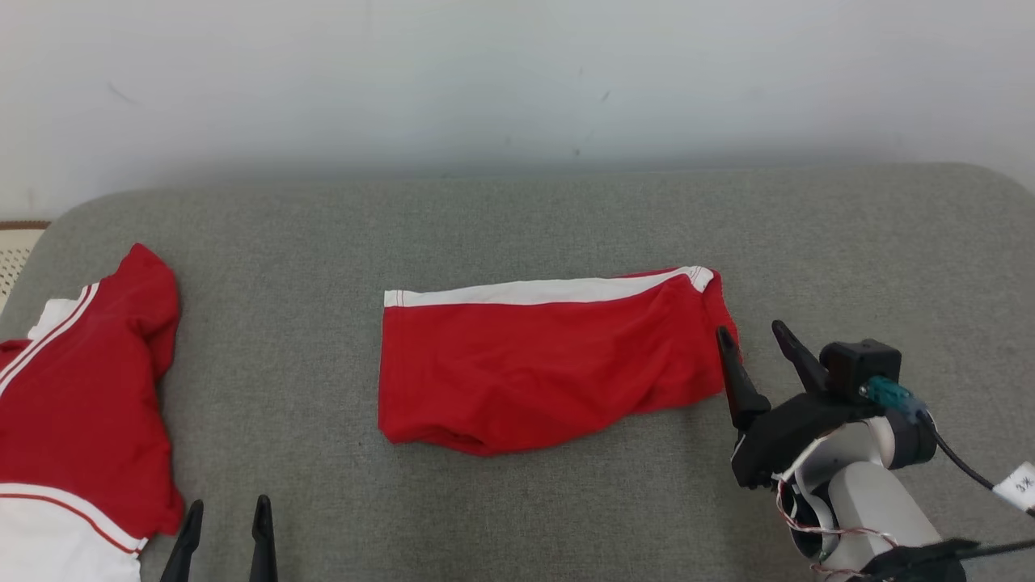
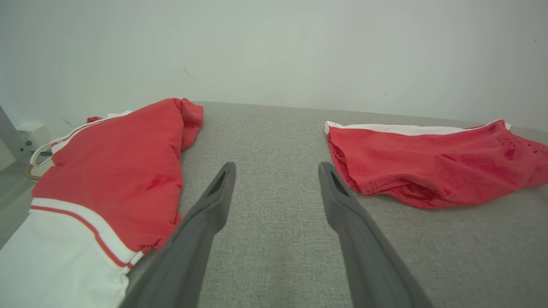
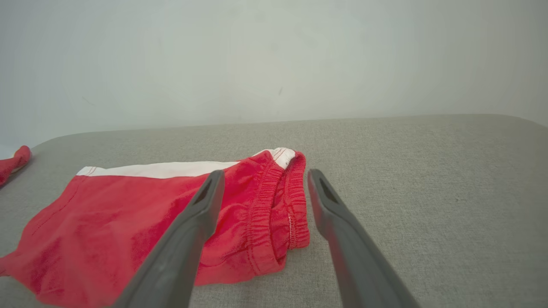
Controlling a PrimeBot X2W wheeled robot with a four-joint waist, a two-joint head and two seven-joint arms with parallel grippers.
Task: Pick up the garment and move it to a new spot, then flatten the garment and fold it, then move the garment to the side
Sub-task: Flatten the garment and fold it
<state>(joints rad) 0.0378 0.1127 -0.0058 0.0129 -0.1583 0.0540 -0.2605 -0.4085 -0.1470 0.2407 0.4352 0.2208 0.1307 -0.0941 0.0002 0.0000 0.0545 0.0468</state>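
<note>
Head view: finds red shorts still rumpled at middle of grey cushion, flattening, folding and the move aside left, left gripper and right gripper splayed, empty.

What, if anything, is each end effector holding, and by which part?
Nothing. Left end effector: open over the cushion. Right end effector: open at the waistband of the red shorts.

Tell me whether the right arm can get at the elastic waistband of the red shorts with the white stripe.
Probably yes. The open right gripper points at the elastic waistband of the red shorts with the white stripe, close by, with nothing else on the grey cushion in its way.
</note>
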